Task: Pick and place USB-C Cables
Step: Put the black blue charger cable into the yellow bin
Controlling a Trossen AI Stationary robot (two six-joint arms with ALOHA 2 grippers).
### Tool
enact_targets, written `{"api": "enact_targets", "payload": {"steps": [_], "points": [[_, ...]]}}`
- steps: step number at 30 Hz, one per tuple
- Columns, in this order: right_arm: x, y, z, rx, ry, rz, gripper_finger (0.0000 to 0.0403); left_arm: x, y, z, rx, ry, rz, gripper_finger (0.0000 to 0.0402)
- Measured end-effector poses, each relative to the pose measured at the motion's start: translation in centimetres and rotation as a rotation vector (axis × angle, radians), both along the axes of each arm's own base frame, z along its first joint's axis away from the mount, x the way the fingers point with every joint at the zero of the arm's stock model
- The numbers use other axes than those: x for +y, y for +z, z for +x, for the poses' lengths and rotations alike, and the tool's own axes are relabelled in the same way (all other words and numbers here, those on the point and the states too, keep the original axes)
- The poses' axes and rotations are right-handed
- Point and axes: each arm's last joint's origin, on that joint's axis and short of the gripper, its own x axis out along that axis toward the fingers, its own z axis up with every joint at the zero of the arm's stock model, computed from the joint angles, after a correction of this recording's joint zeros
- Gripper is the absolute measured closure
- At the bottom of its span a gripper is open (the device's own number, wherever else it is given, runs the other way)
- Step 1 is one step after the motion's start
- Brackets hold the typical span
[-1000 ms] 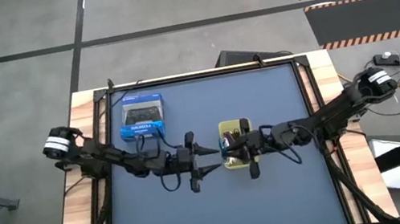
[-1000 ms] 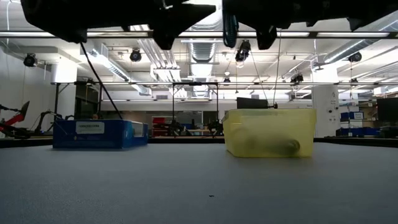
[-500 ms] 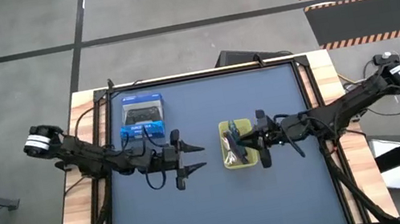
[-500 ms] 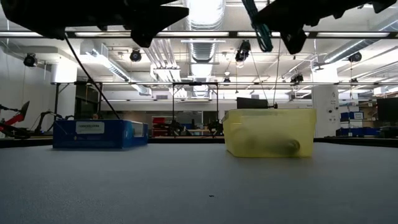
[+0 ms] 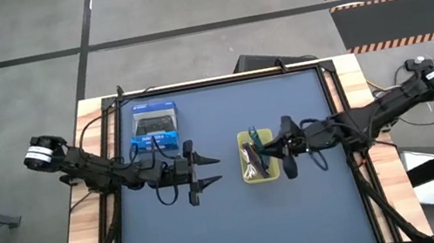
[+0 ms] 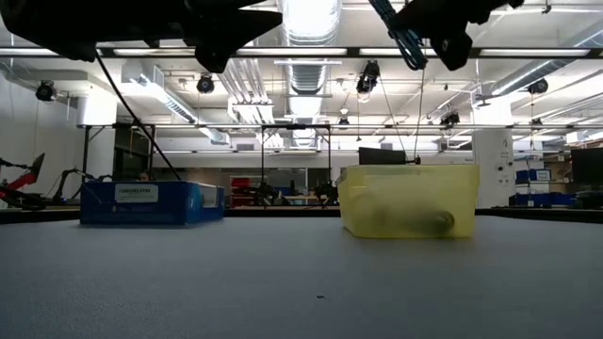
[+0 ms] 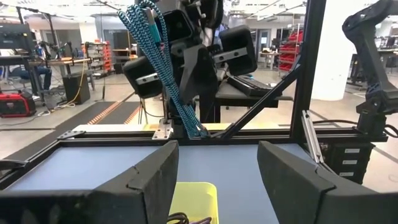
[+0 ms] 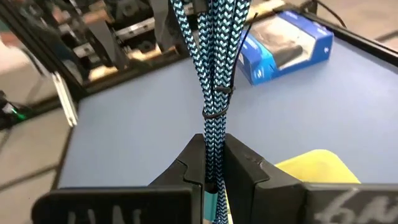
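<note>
Two dark arms, white-banded bases

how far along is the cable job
Not done yet: the teal cable is still outside the yellow bin. In hand: the right tool is shut on the teal cable, lifted above the bin. The left tool waits open beside it. Left: dark cables remain in the bin.

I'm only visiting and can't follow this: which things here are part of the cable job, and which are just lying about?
Part of the job:
- teal-blue USB-C cable, pinched in the right gripper
- yellow bin holding more cables
- left gripper, open, beside the bin

Just lying about:
- blue game-controller box
</note>
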Motion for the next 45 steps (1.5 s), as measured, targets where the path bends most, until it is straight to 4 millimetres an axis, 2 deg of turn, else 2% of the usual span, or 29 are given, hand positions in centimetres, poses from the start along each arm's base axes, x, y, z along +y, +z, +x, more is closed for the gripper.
{"api": "enact_targets", "payload": {"steps": [7,14,25,45], "points": [[0.5,2.0,1.8,0.202,-0.003,-0.048,0.0380,0.0,0.0,0.0,0.000,-0.001,-0.006,0.0198],[0.6,3.6,3.1,0.450,-0.080,-0.016,0.0380,0.0,0.0,0.0,0.000,-0.003,-0.029,0.0198],[0.2,4.0,3.6,0.744,-0.175,-0.030,0.0380,0.0,0.0,0.0,-0.001,-0.002,-0.029,0.0198],[-0.8,3.5,2.9,0.879,-0.217,0.096,0.0380,0.0,0.1,0.0,-0.004,-0.001,-0.030,0.0198]]}}
